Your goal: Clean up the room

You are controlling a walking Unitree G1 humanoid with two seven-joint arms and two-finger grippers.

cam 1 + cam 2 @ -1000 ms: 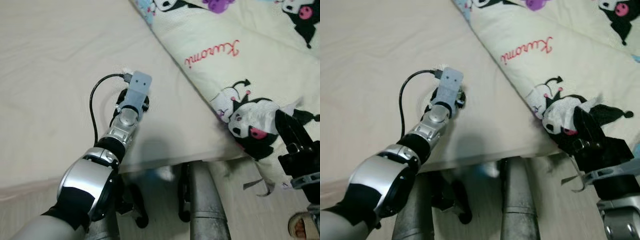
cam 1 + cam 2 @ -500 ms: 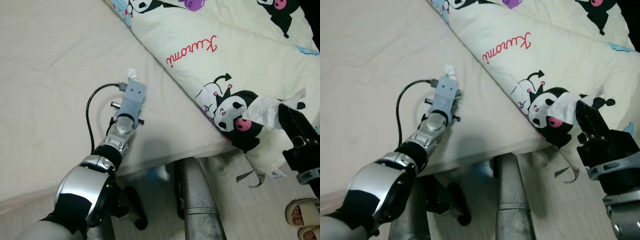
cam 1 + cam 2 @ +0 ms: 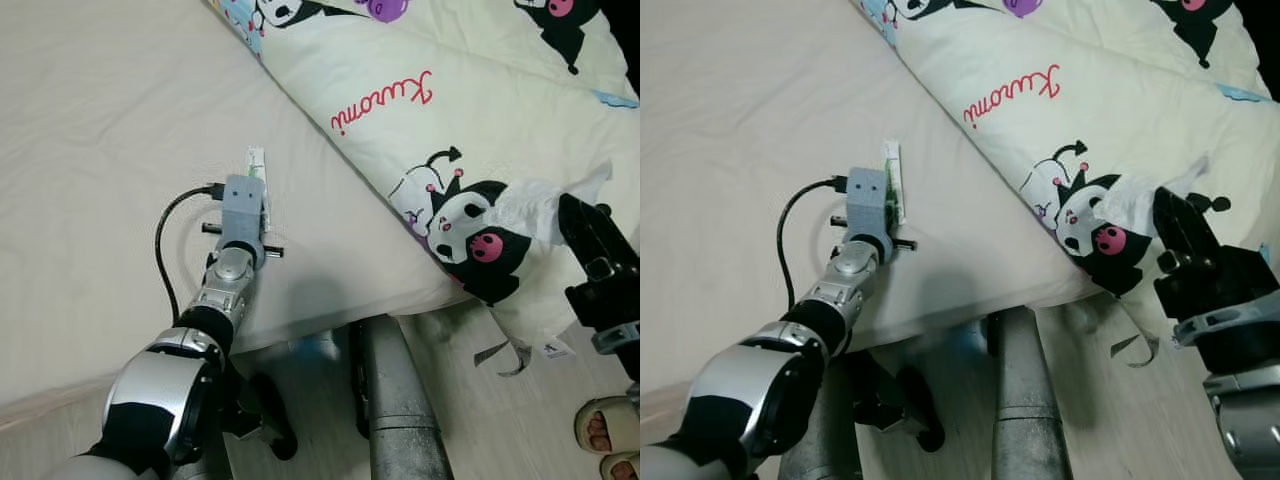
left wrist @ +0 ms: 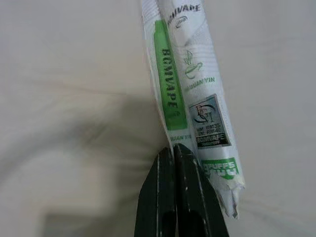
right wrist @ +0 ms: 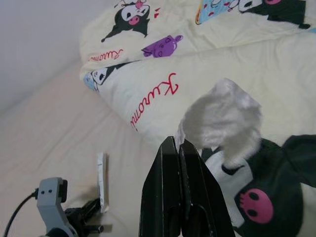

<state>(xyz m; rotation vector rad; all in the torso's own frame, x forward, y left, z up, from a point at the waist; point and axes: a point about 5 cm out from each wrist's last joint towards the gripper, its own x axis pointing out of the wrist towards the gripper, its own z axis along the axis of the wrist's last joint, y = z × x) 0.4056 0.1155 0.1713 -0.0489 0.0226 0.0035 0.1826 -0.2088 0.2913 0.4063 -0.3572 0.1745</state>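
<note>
My left gripper (image 4: 173,150) is shut on one end of a flat white and green packet (image 4: 190,94), on the beige bed sheet (image 3: 90,150). In the left eye view the packet (image 3: 257,168) sticks out past the grey wrist block. At the right, over the cartoon-print quilt (image 3: 450,100), my right gripper (image 5: 176,146) is shut on a crumpled white tissue (image 5: 222,121). The same tissue (image 3: 548,206) shows above the black fingers (image 3: 585,230).
The quilt lies diagonally across the bed and hangs over its near edge. A person's sandalled feet (image 3: 605,432) stand on the wooden floor at the lower right. My own grey legs (image 3: 395,400) are below the bed edge.
The left wrist has turned, and the packet now lies along the sheet at its fingers. The right gripper still holds the tissue in about the same place.
</note>
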